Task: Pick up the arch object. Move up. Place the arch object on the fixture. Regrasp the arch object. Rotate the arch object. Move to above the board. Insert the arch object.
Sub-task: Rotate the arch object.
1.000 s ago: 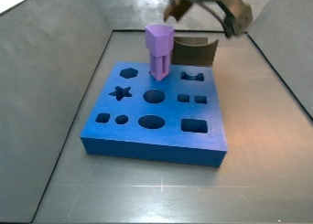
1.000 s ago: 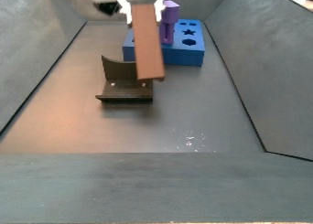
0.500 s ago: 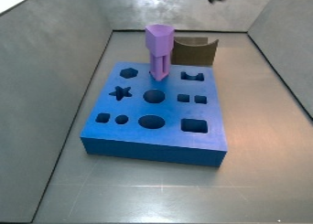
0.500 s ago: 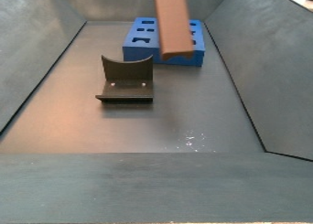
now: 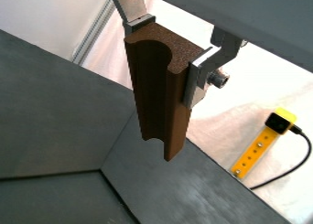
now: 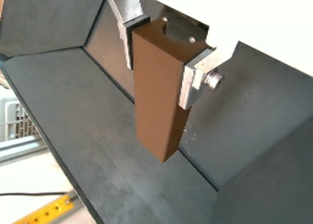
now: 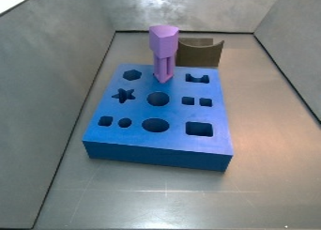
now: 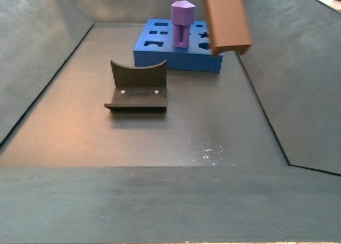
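Observation:
The arch object (image 5: 159, 90) is a long reddish-brown bar with a scooped groove down one face. It hangs upright in the air with my gripper (image 5: 167, 52) shut on its upper end, as both wrist views show: arch object (image 6: 159, 95), gripper (image 6: 160, 58). In a side view only the bar (image 8: 226, 19) reaches down from the frame's upper edge, high beside the board (image 8: 197, 61); the gripper itself is out of frame. The fixture (image 8: 136, 86) stands on the floor well apart from the bar. In both side views the blue board (image 7: 163, 154) lies flat, with the dark fixture (image 7: 201, 53) behind it in one and in front of it in the other.
A purple faceted peg (image 7: 164, 51) stands upright in the board near its back edge, the same peg (image 8: 182, 24) right next to the hanging bar. Sloped grey walls (image 7: 51, 74) enclose the floor. A yellow bracket (image 5: 259, 145) lies outside the bin.
The gripper has risen with the arch object, leaving one side view entirely. In the other side view the bar has shifted from over the fixture toward the board.

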Controlling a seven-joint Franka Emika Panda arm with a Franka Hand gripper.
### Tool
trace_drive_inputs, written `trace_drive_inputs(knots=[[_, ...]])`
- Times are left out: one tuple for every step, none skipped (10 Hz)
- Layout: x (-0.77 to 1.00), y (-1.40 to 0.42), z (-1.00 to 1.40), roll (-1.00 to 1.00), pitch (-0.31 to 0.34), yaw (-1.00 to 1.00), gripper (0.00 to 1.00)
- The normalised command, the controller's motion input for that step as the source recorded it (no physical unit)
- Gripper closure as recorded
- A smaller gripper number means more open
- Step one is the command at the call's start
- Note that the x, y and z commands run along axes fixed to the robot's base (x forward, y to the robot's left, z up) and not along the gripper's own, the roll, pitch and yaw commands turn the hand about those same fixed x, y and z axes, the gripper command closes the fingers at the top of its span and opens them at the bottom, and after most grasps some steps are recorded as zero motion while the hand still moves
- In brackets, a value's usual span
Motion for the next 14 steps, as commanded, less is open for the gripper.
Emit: trace_drive_inputs(knots=[[-0.19,0.02,0.05,-0.12,-0.015,-0.06,1.00],[0.00,0.00,0.00,-0.95,-0.103,-1.00,1.00],[0.03,0.01,-0.02,-0.95,-0.094,-1.00,1.00],[-0.08,0.05,0.04,-0.95,-0.055,-1.00,1.00],[-0.10,0.04,0.05,-0.94,-0.013,-1.00,1.00],[-0.05,0.03,0.03,-0.92,0.061,-1.00,1.00],[0.00,0.02,0.00,-0.91,0.117,-1.00,1.00],[0.00,0.02,0.01,-0.90,0.188,-1.00,1.00],[-0.02,0.01,0.02,-0.90,0.221,-1.00,1.00],[-0.04,0.02,0.04,-0.90,0.283,-1.00,1.00],[-0.03,0.02,0.04,-0.91,0.336,-1.00,1.00],[-0.02,0.01,0.04,-0.93,0.416,-1.00,1.00],[0.00,0.01,0.03,-0.94,0.469,-1.00,1.00],[0.02,0.03,0.03,-0.90,0.523,-0.90,1.00]])
